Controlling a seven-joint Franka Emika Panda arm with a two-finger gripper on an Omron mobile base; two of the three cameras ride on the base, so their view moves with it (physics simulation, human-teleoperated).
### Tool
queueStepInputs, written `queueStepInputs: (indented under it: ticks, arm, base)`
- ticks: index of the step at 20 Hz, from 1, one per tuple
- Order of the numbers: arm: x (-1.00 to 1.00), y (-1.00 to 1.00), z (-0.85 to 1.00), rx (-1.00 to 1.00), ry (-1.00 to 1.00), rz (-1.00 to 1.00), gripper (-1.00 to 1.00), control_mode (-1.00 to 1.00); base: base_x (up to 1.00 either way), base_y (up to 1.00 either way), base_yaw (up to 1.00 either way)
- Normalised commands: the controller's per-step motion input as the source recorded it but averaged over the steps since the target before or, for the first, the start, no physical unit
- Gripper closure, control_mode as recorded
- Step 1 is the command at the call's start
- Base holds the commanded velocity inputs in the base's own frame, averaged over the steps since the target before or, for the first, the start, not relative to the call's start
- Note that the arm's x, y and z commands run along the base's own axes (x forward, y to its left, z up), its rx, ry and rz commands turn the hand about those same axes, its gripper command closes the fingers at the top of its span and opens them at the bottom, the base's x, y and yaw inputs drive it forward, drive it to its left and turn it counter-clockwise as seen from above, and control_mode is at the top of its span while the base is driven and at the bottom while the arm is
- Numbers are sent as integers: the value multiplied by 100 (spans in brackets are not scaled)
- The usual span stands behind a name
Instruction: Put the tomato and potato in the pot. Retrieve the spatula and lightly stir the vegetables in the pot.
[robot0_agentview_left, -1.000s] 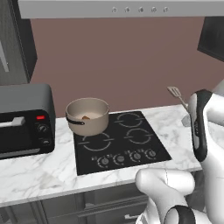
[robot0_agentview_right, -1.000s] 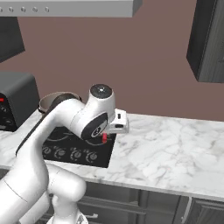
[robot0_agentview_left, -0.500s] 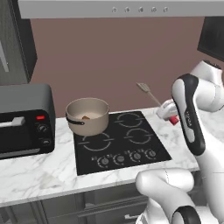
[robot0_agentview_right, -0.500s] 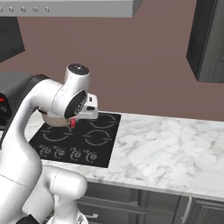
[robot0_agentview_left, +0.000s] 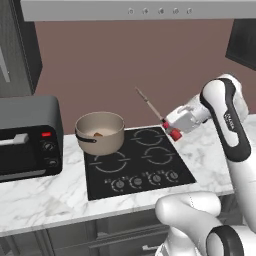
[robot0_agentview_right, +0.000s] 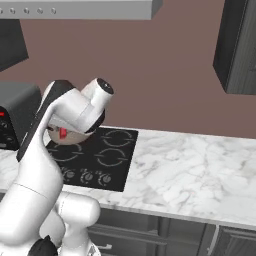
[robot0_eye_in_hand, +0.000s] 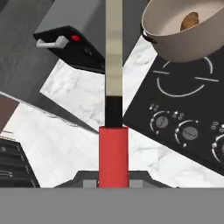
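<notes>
"So, what are you doing right now?"

"I have the spatula (robot0_agentview_left: 152, 108). My jaws (robot0_agentview_left: 172, 131) are clenched on its red handle, and they hang over the right side of the stove (robot0_agentview_left: 137, 162). The thin shaft sticks up and to the left, toward the pot (robot0_agentview_left: 100, 132)."

"Where is the pot?"

"It sits on the far left ring of the stove, just beside the little oven (robot0_agentview_left: 27, 137) on the bench (robot0_agentview_left: 45, 197). Looking down along my hand, I see the red handle (robot0_eye_in_hand: 113, 155) low down and the pot (robot0_eye_in_hand: 181, 33) up at the top right."

"Is the food in it?"

"I can see a brown lump inside. I think that is the potato (robot0_eye_in_hand: 189, 20). From behind it is a small brown spot in the pot (robot0_agentview_left: 98, 133). I cannot see the tomato from where I look, so I cannot tell if it is in there."

"So which step is this?"

"I think I am at the last part. I have picked up the tool and I am taking it to the pot. Stirring has not begun."

"What comes next?"

"I need to go left until the flat end is over the pot. Then I must tip it down inside and move it round slowly. I should be soft, so the pot does not slide and nothing jumps out."
</notes>
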Motion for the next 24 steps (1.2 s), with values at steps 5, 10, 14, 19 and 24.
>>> queueStepInputs:
  ticks: [5,10,14,19,24]
  arm:
    - [26,62,10,49,27,11,100,-100]
    - [24,30,52,49,40,16,100,-100]
    - [0,3,66,56,36,12,100,-100]
    - [9,18,30,42,50,8,100,-100]
    - [28,5,20,15,61,1,100,-100]
  base:
    - [0,0,0]
    - [0,0,0]
    - [0,0,0]
    - [0,0,0]
    - [0,0,0]
